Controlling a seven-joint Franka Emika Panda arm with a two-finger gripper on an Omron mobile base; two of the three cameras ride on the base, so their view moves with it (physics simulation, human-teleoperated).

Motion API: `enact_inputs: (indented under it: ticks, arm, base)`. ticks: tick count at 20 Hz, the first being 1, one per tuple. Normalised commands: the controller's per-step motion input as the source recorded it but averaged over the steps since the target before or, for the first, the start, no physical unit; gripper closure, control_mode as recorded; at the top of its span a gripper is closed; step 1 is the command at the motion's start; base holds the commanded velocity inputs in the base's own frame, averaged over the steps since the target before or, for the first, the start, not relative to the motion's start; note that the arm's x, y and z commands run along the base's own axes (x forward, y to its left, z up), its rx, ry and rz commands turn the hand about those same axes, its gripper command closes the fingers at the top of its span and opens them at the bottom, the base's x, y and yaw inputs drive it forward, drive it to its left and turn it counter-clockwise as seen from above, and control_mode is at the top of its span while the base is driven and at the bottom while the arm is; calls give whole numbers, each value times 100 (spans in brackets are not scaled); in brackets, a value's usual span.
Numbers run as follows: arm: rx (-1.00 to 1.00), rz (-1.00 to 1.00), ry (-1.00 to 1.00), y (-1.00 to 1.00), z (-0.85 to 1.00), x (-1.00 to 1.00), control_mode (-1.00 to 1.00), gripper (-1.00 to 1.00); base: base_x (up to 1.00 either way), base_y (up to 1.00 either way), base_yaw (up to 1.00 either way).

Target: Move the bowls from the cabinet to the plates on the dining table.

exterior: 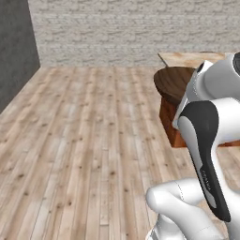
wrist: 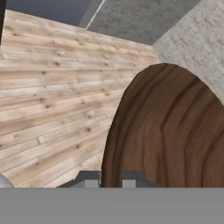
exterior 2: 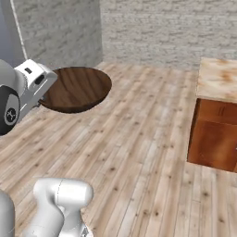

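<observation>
A plain dark brown bowl [exterior 2: 78,88] hangs in the air above the wooden floor, held by its rim. In the hand view the bowl [wrist: 170,131] spreads across the right half, and my gripper [wrist: 109,180] is shut on its near rim, one fingertip [wrist: 87,179] on each side. From the left base view the bowl [exterior: 173,82] shows partly behind my hand. The cabinet [exterior 2: 217,78], with its marbled top and brown wooden base, stands to the right; its corner [exterior: 187,58] lies just beyond the bowl. The plates are out of view.
Open wooden plank floor [exterior: 84,140] stretches ahead and to the left. A pale brick wall [exterior: 117,33] closes the far side and a dark grey wall [exterior: 16,47] the left. My own arm [exterior: 206,140] blocks the lower right of the left base view.
</observation>
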Motion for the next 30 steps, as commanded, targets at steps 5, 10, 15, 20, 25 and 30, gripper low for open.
enact_inputs:
  ticks: [5,10,15,20,25,30]
  arm:
    - [0,0,0,0,0,0,100,100]
    - [0,0,0,0,0,0,100,100]
    - [0,0,0,0,0,0,100,100]
    - [0,0,0,0,0,0,100,100]
    - [0,0,0,0,0,0,100,100]
    - [0,0,0,0,0,0,100,100]
  base:
    - [0,-64,-31]
    - [0,-64,-31]
    - [0,-58,-30]
    - [2,-41,-24]
    - [12,-48,-20]
    - [24,-49,-17]
